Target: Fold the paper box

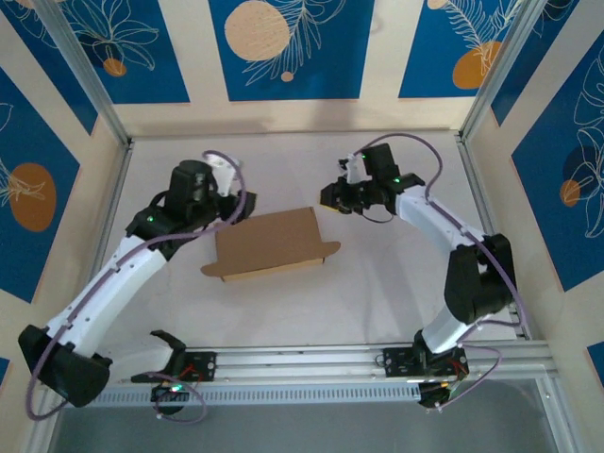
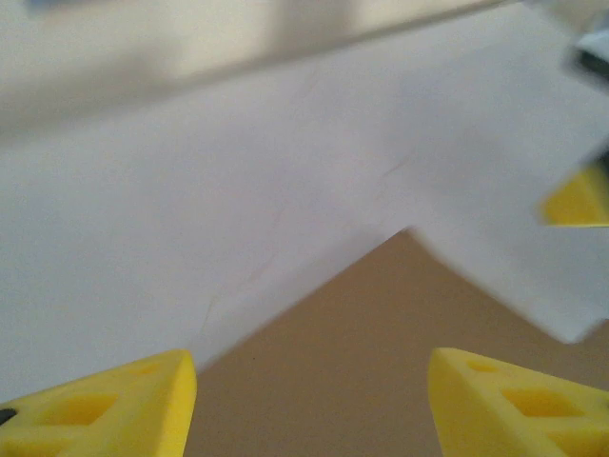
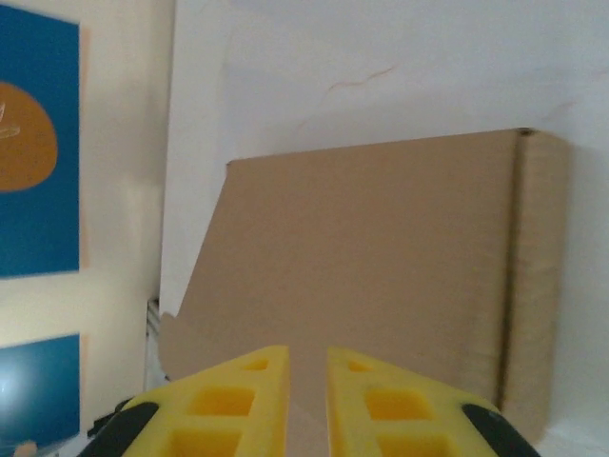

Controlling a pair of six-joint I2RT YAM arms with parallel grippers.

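Currently: paper box (image 1: 269,243) lies on the middle of the table (image 1: 377,302), broad panel up, with tabs sticking out at its near left and near right corners. Left gripper (image 2: 309,376) is over the box's far left corner, fingers spread wide, cardboard below them; can't tell if it's touching. Right gripper (image 3: 307,367) is near the far right corner, apart from the box, fingers almost pressed together with a thin gap, pinching nothing.

Overhead wide — wrists near paper box (image 3: 381,257).
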